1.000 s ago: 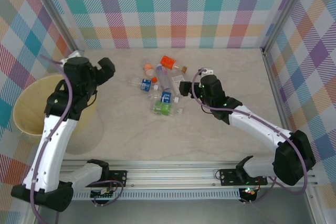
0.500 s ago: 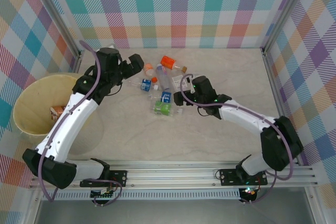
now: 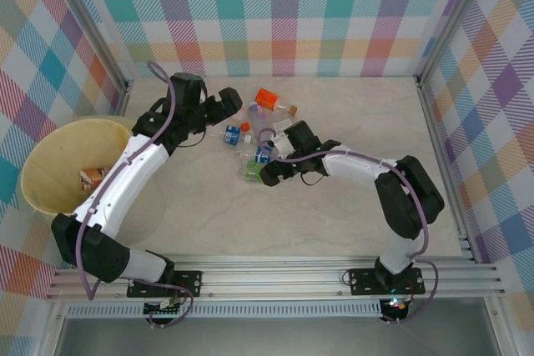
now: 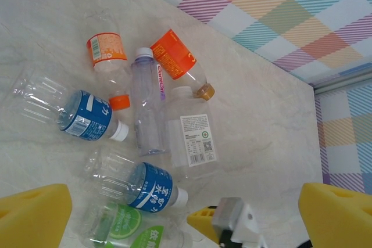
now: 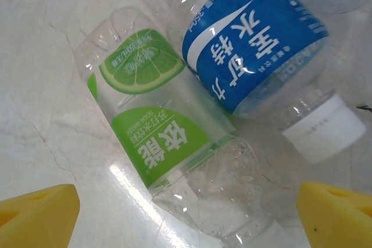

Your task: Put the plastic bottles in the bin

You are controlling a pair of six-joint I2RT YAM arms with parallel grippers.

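Task was barely started, by my read. The bin (image 3: 42, 193) sat off to the left, and you had just one small thing with an orange-and-white label (image 3: 90, 177) in it. Probably a bottle, too small to be sure. Roughly seven plastic bottles (image 4: 148, 105) lay in a loose heap in the middle of the counter (image 3: 350, 223), well apart from the bin, several touching each other. Your right claw (image 5: 186, 216) was open, pads wide, low over the green-label bottle (image 5: 157, 137). That bottle lay on its side against a blue-label bottle (image 5: 256, 62), and nothing was gripped yet. Your left claw (image 4: 186, 213) was open too and empty, hanging near the heap's left side. Left to do: nearly the whole pile. Next pick looked like the green one, but that's my guess.
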